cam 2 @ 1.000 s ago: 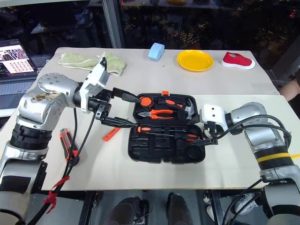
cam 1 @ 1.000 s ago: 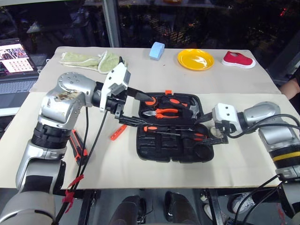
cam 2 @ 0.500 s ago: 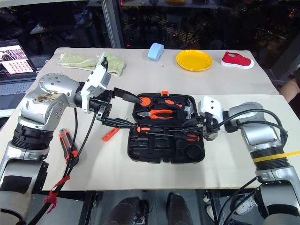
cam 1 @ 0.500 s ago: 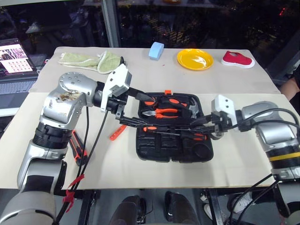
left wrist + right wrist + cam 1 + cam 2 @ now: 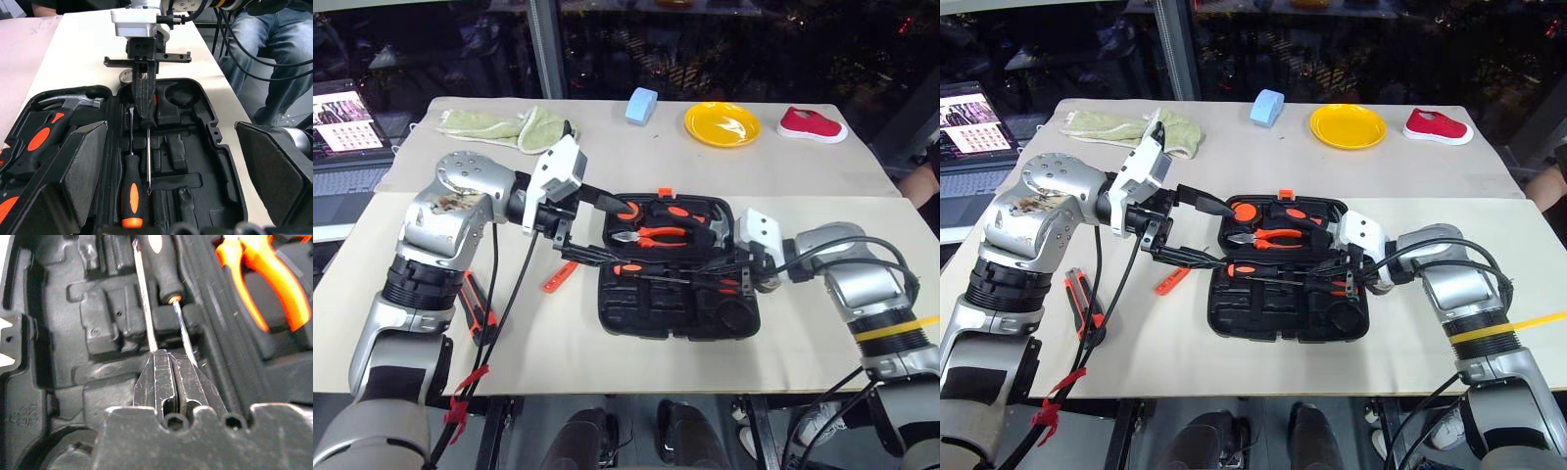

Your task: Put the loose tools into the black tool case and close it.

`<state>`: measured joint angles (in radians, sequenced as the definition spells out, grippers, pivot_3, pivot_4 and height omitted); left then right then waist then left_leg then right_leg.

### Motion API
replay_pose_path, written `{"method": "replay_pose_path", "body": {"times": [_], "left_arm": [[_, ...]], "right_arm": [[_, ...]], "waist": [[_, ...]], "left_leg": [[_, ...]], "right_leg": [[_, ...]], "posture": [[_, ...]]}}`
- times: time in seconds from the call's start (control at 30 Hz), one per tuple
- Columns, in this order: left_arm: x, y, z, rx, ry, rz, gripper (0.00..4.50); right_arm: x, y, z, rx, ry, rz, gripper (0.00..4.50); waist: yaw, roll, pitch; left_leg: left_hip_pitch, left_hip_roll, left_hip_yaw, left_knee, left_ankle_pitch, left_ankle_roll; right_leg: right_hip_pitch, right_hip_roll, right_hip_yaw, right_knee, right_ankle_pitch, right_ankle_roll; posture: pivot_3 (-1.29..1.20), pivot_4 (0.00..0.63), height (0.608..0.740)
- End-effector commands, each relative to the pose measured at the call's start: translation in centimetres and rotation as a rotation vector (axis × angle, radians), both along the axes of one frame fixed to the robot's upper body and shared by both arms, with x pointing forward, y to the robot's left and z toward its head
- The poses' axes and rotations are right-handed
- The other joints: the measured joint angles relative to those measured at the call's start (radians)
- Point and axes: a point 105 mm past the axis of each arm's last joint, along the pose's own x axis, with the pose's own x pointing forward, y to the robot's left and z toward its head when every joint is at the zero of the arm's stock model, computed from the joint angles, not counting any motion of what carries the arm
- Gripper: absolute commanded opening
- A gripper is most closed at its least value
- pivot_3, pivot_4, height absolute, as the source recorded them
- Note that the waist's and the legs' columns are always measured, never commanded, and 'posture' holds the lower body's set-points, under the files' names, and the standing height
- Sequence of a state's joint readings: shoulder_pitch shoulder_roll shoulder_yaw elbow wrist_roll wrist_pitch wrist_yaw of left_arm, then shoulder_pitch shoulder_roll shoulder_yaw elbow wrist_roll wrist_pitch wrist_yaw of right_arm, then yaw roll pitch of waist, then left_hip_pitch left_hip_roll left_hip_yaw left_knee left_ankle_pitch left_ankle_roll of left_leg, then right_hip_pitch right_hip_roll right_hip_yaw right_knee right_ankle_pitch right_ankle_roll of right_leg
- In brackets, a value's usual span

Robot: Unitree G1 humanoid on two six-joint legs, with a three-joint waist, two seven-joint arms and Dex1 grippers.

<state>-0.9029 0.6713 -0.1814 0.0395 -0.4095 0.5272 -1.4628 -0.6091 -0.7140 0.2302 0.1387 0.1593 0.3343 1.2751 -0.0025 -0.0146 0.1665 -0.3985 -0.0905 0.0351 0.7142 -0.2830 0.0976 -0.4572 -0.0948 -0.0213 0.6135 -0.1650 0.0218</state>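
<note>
Black plastic tool case [image 5: 677, 311] lying open in the middle of the beige counter [image 5: 803, 166], lid half toward the far side, orange latch at its far edge. Orange-handled pliers [image 5: 656, 235] and steel-headed hammer [image 5: 68, 103] seated in the lid half. Two black-and-orange screwdrivers [image 5: 133, 193] lying along the hinge side of the near half, shafts side by side. Right gripper [image 5: 1340, 279] down over the case's right end, fingers [image 5: 166, 377] pressed together with nothing visibly between them, tips right at the two screwdriver shafts, sitting between them. Left gripper [image 5: 597, 227] hovering over the case's left edge, jaws spread wide, one finger above the lid half, the other out over the hinge line, grasping nothing. Slim orange tester screwdriver [image 5: 560, 275] loose on the counter just left of the case. Orange-black utility knife [image 5: 477, 305] further left, by the counter's near-left edge. Grey tape roll [image 5: 128, 75] just off the case's right end. Well back: green cloth [image 5: 504, 125], blue sponge [image 5: 641, 105], yellow plate [image 5: 722, 123], red shoe [image 5: 812, 125].
</note>
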Motion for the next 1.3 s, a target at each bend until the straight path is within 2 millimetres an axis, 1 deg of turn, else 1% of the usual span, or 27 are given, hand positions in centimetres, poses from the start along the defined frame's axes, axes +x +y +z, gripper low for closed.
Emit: {"method": "replay_pose_path", "body": {"times": [0.03,0.2,0.27,0.33,0.37,0.4,0.47,0.5,0.57,0.63,0.67,0.73,0.77,0.83,0.87,0.9,1.0,1.03,1.07,1.1,1.13,1.2,1.27,1.3], "left_arm": [[-0.1,-0.3,1.1,-0.007,-0.053,-0.018,4.5],[-0.1,-0.4,1.1,-0.006,-0.054,-0.022,4.5],[-0.1,-0.5,1.0,-0.006,-0.053,-0.022,4.5],[-0.1,-0.4,0.8,-0.004,-0.05,-0.021,4.5],[-0.1,-0.3,0.6,0.002,-0.045,-0.015,4.5],[-0.1,-0.1,0.4,0.006,-0.039,-0.006,4.5],[-0.2,0.4,0.0,0.01,-0.027,0.022,4.5],[-0.3,0.8,-0.3,0.01,-0.019,0.048,4.5],[-0.5,2.0,-0.9,0.013,-0.004,0.115,4.5],[-0.8,3.9,-1.7,0.02,0.015,0.219,4.5],[-0.9,4.6,-1.9,0.024,0.02,0.252,4.5],[-1.8,6.7,-2.6,0.039,0.04,0.345,4.5],[-2.2,7.3,-2.8,0.044,0.047,0.371,4.5],[-3.1,8.9,-3.3,0.057,0.071,0.449,4.5],[-3.6,10.0,-3.7,0.073,0.08,0.505,4.5],[-4.1,11.3,-4.2,0.095,0.09,0.571,4.5],[-5.3,14.1,-5.1,0.151,0.101,0.706,4.5],[-5.7,15.6,-5.5,0.189,0.097,0.778,4.5],[-5.9,16.7,-5.7,0.218,0.093,0.827,4.5],[-6.0,17.2,-5.7,0.237,0.092,0.851,4.5],[-5.9,17.2,-5.7,0.257,0.086,0.857,4.5],[-5.1,16.4,-5.4,0.264,0.074,0.843,4.5],[-4.3,15.1,-5.1,0.249,0.098,0.823,4.5],[-4.0,14.1,-5.0,0.242,0.123,0.796,4.5]], "right_arm": [[-0.1,0.5,-1.6,-0.041,0.014,0.01,0.02],[-0.2,0.5,-2.6,-0.08,0.023,0.023,0.02],[-0.2,0.6,-2.5,-0.078,0.019,0.027,0.02],[0.0,0.7,-1.4,-0.037,0.003,0.019,0.02],[0.1,0.9,0.0,0.018,-0.02,0.008,0.02],[0.2,1.0,1.9,0.088,-0.051,-0.008,0.02],[-0.2,1.0,5.1,0.199,-0.085,-0.034,0.02],[-0.7,0.9,6.6,0.252,-0.095,-0.042,0.02],[-2.1,0.7,8.9,0.338,-0.091,-0.048,0.02],[-4.1,0.7,10.5,0.399,-0.082,-0.03,0.58],[-4.8,0.7,10.9,0.412,-0.074,-0.024,0.81],[-6.6,1.0,11.7,0.447,-0.061,0.014,1.45],[-7.2,1.1,11.9,0.455,-0.057,0.024,1.81],[-8.0,1.3,12.1,0.463,-0.06,0.03,2.48],[-8.3,1.3,12.1,0.465,-0.061,0.027,2.88],[-8.6,1.2,12.1,0.466,-0.061,0.024,3.18],[-9.1,1.2,12.0,0.467,-0.058,0.019,4.28],[-9.2,1.2,12.0,0.472,-0.056,0.018,4.46],[-9.3,1.2,12.0,0.476,-0.055,0.018,4.46],[-9.2,1.3,12.0,0.483,-0.056,0.015,4.46],[-9.2,1.3,12.0,0.49,-0.058,0.011,4.46],[-9.1,1.5,12.0,0.498,-0.062,0.005,4.46],[-9.2,1.5,12.0,0.502,-0.065,-0.001,4.46],[-9.2,1.5,12.0,0.504,-0.068,-0.006,4.46]], "waist": [[-0.003,0.0,0.0],[-0.01,0.0,0.0],[-0.01,0.0,0.0],[-0.01,0.0,0.0],[-0.01,0.0,0.0],[-0.01,0.0,0.0],[-0.01,0.0,0.0],[-0.01,0.0,0.0],[-0.011,0.0,0.0],[-0.009,0.0,0.0],[-0.009,0.0,0.0],[-0.008,0.0,0.0],[-0.009,0.0,0.0],[-0.007,0.0,0.0],[-0.007,0.0,0.0],[-0.006,0.0,0.0],[-0.005,0.0,0.0],[-0.002,0.0,0.0],[-0.001,0.0,0.0],[0.002,0.0,0.0],[0.006,0.0,0.0],[0.021,0.0,0.0],[0.035,0.0,0.0],[0.04,-0.001,0.0]], "left_leg": [[0.0,0.0,0.0,0.0,0.0,0.0],[0.002,0.0,0.0,0.0,0.0,0.0],[0.004,0.0,0.0,0.0,0.0,0.0],[0.007,0.0,0.0,0.0,0.0,0.0],[0.007,0.0,0.0,0.0,0.0,-0.001],[0.008,0.0,0.0,0.0,0.0,-0.001],[0.007,0.0,0.0,-0.001,0.0,-0.001],[0.005,0.0,0.0,-0.001,0.0,-0.001],[0.001,0.0,0.001,-0.001,0.0,0.0],[0.0,0.0,0.0,-0.002,0.0,0.0],[-0.001,0.001,-0.001,-0.003,0.0,0.0],[-0.001,0.002,-0.003,-0.004,0.0,0.0],[-0.001,0.002,-0.003,-0.004,0.0,0.0],[-0.001,0.001,-0.003,-0.004,-0.001,0.0],[-0.001,0.001,-0.003,-0.004,-0.001,0.0],[-0.001,0.001,-0.002,-0.004,-0.001,0.0],[0.003,0.001,-0.002,-0.004,-0.002,0.0],[0.005,0.001,-0.002,-0.004,-0.002,0.0],[0.006,0.001,-0.002,-0.004,-0.002,0.0],[0.006,0.001,-0.002,-0.004,-0.002,0.0],[0.007,0.001,-0.002,-0.004,-0.002,0.0],[0.008,0.001,-0.002,-0.004,-0.002,0.0],[0.008,0.001,-0.002,-0.004,-0.002,0.0],[0.008,0.001,-0.002,-0.004,-0.002,0.0]], "right_leg": [[0.0,0.0,0.0,0.0,0.0,0.0],[0.002,0.0,-0.001,0.001,0.0,0.0],[0.003,0.0,-0.001,0.001,0.0,0.0],[0.005,0.0,-0.001,0.001,0.0,0.0],[0.006,0.0,0.0,0.001,0.0,0.0],[0.006,0.0,0.0,0.001,0.0,0.0],[0.005,0.0,0.002,0.001,0.0,0.0],[0.003,0.0,0.004,0.002,0.0,0.0],[-0.002,0.0,0.006,0.003,0.0,-0.001],[-0.004,0.0,0.005,0.003,0.0,-0.001],[-0.004,0.0,0.005,0.002,0.0,-0.001],[-0.003,0.001,0.003,0.001,0.0,-0.002],[-0.003,0.001,0.003,-0.001,0.0,-0.002],[-0.002,0.0,0.003,-0.001,0.0,-0.002],[-0.001,0.0,0.003,-0.002,0.0,-0.002],[-0.001,-0.001,0.003,-0.002,0.0,-0.001],[0.001,-0.001,0.003,-0.002,0.0,-0.001],[0.001,-0.001,0.003,-0.002,0.0,-0.001],[0.001,-0.001,0.003,-0.002,0.0,-0.001],[0.002,-0.001,0.003,-0.002,0.0,-0.001],[0.003,-0.002,0.003,-0.002,0.0,-0.001],[0.003,-0.002,0.002,-0.002,0.0,-0.001],[0.004,-0.003,0.0,-0.002,0.0,-0.001],[0.004,-0.004,0.0,-0.003,0.0,-0.001]], "posture": [[0.0,0.15,0.732],[0.0,0.15,0.732],[0.0,0.15,0.732],[0.0,0.15,0.732],[0.0,0.15,0.732],[0.0,0.15,0.732],[0.0,0.15,0.732],[0.0,0.15,0.732],[0.0,0.15,0.732],[0.0,0.15,0.732],[0.0,0.15,0.732],[0.0,0.15,0.732],[0.0,0.15,0.732],[0.0,0.15,0.732],[0.0,0.15,0.732],[0.0,0.15,0.732],[0.0,0.15,0.732],[0.0,0.15,0.732],[0.0,0.15,0.732],[0.0,0.15,0.732],[0.0,0.15,0.732],[0.0,0.15,0.732],[0.0,0.15,0.732],[0.0,0.15,0.732]]}}
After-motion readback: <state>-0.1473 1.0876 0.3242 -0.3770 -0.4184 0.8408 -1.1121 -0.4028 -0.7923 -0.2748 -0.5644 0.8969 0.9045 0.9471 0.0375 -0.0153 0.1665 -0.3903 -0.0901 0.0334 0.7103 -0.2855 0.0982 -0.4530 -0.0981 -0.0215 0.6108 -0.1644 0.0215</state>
